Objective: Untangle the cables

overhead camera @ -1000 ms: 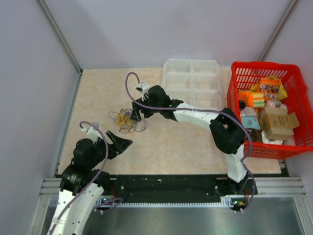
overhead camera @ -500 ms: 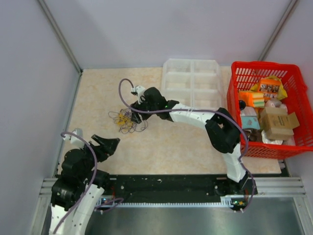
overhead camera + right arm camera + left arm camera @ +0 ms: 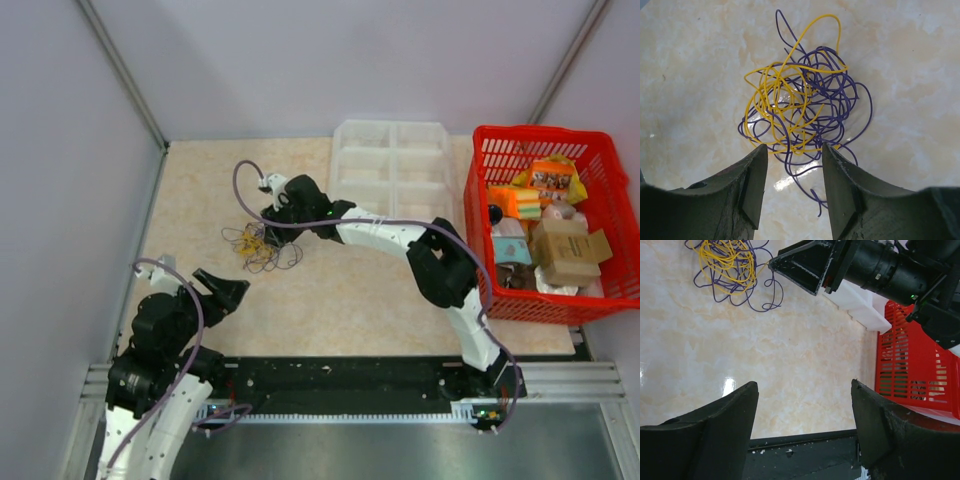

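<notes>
From above, we see the cables (image 3: pixel 256 246) lying as one small knot of purple and yellow wire on the left half of the tabletop (image 3: pixel 340 300), about midway between its far and near edges. The right end effector (image 3: pixel 268 222) is right at the far-right side of the knot. The left end effector (image 3: pixel 226 291) hovers toward the near-left corner, apart from the wires. A clear compartment tray (image 3: pixel 390 165) sits at the far edge, and a red basket (image 3: pixel 478 190) full of packages stands at the right edge.

On to the left wrist. The left end effector (image 3: pixel 804 392) is spread wide with nothing but bare tabletop between its fingers. Up ahead are the cables (image 3: pixel 730 265), and the tip of the right end effector (image 3: pixel 790 264) is just beside their right fringe. The red basket (image 3: pixel 910 370) and a corner of the tray (image 3: pixel 855 297) show off to the right.

Now the right wrist. The right end effector (image 3: pixel 792 157) is roughly half open, with its fingers (image 3: pixel 752 185) pointing straight at the tangle. The cables (image 3: pixel 800 107) sit just past the tips, yellow loops woven through the purple. A few of the nearest purple strands trail into the gap between the fingers. We see no pinch on them, and the wires lie flat on the tabletop.
</notes>
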